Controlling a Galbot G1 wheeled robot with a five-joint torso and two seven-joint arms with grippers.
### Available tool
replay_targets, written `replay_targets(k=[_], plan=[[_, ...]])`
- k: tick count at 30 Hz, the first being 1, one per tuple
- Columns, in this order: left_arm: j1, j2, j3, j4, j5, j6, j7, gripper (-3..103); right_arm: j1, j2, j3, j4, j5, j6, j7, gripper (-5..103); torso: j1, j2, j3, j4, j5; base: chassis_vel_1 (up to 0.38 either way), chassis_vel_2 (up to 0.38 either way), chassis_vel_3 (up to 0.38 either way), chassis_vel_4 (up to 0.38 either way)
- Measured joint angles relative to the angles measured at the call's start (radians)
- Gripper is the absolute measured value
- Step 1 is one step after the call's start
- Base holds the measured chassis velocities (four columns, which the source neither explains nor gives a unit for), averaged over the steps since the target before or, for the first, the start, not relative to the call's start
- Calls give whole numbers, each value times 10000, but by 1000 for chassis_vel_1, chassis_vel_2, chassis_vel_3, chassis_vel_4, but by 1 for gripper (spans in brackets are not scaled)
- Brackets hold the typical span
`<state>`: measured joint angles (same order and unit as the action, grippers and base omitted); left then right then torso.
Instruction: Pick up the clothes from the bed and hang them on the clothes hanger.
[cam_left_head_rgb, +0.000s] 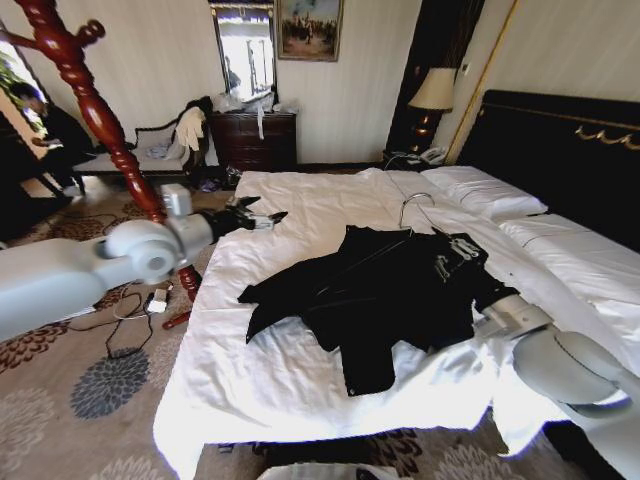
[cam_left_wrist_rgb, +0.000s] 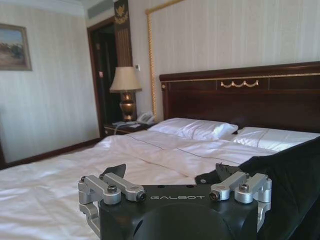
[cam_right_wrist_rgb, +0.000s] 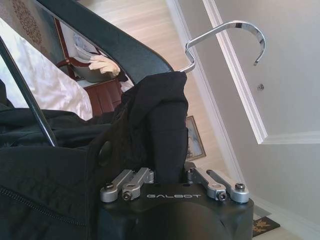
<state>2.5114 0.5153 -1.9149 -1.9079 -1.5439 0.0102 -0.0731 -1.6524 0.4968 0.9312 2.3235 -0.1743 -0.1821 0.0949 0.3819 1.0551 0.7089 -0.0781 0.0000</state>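
The clothes, a black long-sleeved jacket, lie spread across the middle of the bed. The clothes hanger sits inside the collar, and its silver hook points toward the pillows. My right gripper rests at the collar, shut on the clothes just below the hanger's black shoulder and hook. My left gripper hovers over the bed's left edge, apart from the jacket. In the left wrist view the left gripper is open and holds nothing, with the jacket off to one side.
A red-brown wooden coat stand rises left of the bed, with cables on the carpet at its foot. White pillows and a black headboard lie at the right. A dresser and lamp stand by the far wall.
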Motion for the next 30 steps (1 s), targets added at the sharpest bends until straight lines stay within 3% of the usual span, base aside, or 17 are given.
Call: replay_targets(k=[5,15,25,30], plan=[[1279,996,-858,506,173,92,-123,100,-57,101,79,6,9,-1,28,23,0,0,0,2,2,0,0,0,0],[2767,2205,-1825,1492,359,95,-43,100,-164,190,139,-15,-11,27,104,23,0,-1,0,1,0,0,0,0,0],[3564,3174,-2100,2618,552,123,831,100,-139,212,149,11,98,26,191,23,-1,0,-1,3,1,0,0,0,0],[4131,3587,-2369,3057,895,27,947,101,-131,237,145,11,95,25,193,23,-1,0,-1,2,-1,0,0,0,0]])
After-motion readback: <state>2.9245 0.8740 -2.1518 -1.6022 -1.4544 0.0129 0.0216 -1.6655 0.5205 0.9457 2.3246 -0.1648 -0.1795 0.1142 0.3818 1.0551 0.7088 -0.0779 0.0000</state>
